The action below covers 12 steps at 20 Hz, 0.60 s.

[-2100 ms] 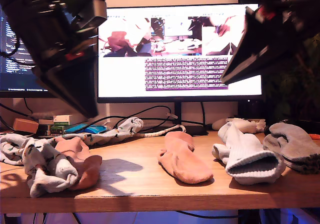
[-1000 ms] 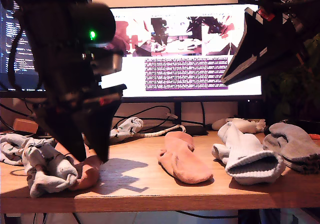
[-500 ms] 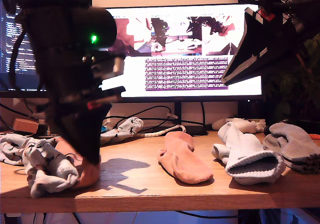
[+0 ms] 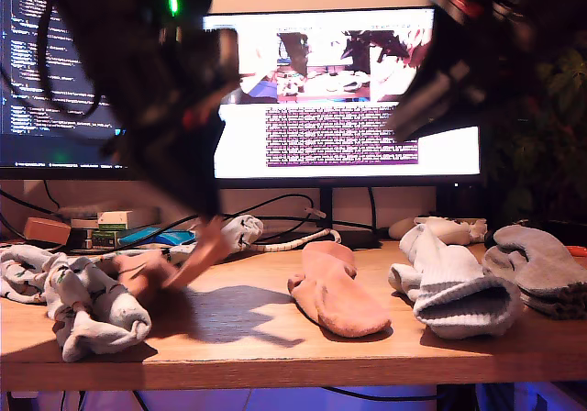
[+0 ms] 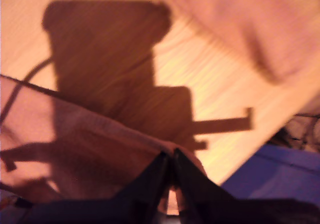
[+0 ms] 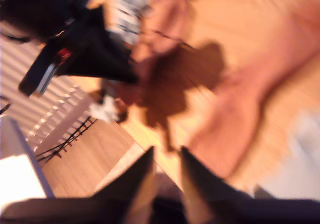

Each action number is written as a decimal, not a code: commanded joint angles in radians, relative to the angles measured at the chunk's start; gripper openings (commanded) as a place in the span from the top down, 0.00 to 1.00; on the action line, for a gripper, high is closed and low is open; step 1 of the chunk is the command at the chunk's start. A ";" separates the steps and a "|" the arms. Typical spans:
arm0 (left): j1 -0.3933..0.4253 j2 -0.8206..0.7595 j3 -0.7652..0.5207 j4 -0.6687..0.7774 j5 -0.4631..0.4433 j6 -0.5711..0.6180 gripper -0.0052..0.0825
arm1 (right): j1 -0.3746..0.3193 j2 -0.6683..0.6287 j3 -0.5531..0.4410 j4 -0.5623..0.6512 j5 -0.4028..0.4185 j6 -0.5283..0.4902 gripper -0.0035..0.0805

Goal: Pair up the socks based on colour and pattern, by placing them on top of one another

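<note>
My first gripper has dark, near-black fingers that taper to narrow tips. In the exterior view its arm is a bulky black housing, motion-blurred, with a small green light near its top, a short red mark on its side and dark cables looping beside it. My second gripper has two dark wedge-shaped fingers; its arm is a black body with a red patch and a pale grey strip along its edge.
</note>
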State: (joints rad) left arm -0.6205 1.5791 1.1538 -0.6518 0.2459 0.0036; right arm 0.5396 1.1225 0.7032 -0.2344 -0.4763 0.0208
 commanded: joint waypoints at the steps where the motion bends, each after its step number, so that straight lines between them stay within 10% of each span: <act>1: 0.010 -0.011 0.033 0.026 0.037 -0.043 0.97 | 0.035 0.035 0.012 0.036 -0.004 -0.011 0.58; 12: 0.010 -0.011 0.069 0.089 0.098 -0.141 0.97 | 0.107 0.209 0.013 0.332 0.065 0.093 0.47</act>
State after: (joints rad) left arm -0.6117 1.5772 1.2217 -0.5713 0.3401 -0.1307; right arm 0.6430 1.3216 0.7032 0.0811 -0.4095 0.1070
